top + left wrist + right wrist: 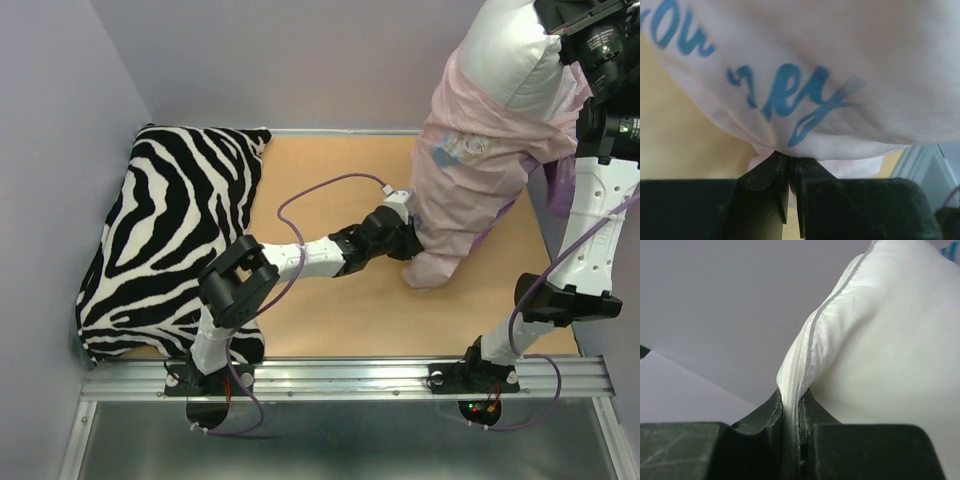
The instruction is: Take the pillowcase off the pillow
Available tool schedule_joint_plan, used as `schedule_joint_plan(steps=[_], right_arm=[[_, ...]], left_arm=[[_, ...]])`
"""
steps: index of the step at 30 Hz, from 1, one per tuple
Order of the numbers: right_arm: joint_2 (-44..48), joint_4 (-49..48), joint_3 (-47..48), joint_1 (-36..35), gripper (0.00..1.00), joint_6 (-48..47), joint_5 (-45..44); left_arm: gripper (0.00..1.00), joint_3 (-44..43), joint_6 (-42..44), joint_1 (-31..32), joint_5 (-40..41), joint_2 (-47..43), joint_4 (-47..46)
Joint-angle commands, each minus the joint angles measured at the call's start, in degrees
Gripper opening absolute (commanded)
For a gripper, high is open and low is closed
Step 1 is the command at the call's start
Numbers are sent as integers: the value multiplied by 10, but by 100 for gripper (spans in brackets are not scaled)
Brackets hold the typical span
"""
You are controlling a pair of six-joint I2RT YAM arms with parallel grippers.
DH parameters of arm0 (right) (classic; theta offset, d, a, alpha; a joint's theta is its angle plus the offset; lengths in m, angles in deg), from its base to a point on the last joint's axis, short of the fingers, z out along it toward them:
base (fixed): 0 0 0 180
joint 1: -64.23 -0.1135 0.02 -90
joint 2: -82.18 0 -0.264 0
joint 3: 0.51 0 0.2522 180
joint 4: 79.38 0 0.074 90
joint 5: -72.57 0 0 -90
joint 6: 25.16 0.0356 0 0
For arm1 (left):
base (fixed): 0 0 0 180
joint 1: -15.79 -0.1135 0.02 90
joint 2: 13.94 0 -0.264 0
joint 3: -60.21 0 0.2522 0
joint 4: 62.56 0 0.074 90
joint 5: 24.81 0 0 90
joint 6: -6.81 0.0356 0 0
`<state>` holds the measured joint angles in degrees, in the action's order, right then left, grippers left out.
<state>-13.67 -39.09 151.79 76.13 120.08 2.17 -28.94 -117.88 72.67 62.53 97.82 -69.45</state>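
Hanging high from the right hand (790,407), which is clamped tight on its zippered seam, the plump plain white pillow (510,60) is about half bared! Far below, the left hand (788,162) pinches the thin pale-pink printed fabric pillowcase (465,190), blue lettering showing. The lower half is not yet free, so more pulling looks needed.
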Motion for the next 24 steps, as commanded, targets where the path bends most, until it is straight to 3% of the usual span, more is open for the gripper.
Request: schedule_joint_plan(steps=[1,2,4,6,10,14,19,24], right_arm=[[35,-173,-60,-40,0,5,79],[46,-172,-82,-74,1,-13,70],[58,-173,-158,-109,1,-57,59],[74,-173,-214,-157,1,-93,42],[110,-190,-370,-204,0,-134,8],[143,-254,-511,-215,1,-133,1],[150,-279,-548,-224,1,-132,6],[169,-312,-600,-259,1,-130,0]], left_arm=[[37,-53,29,21,-68,-4,-22],[49,-43,31,24,-71,-9,-33],[63,-27,31,24,-71,-35,-43],[68,-1,31,24,-53,-58,-41],[71,70,24,23,-15,-147,-41],[71,139,8,20,42,-287,23],[71,115,-5,16,146,-452,184],[85,66,-47,-10,284,-521,256]])
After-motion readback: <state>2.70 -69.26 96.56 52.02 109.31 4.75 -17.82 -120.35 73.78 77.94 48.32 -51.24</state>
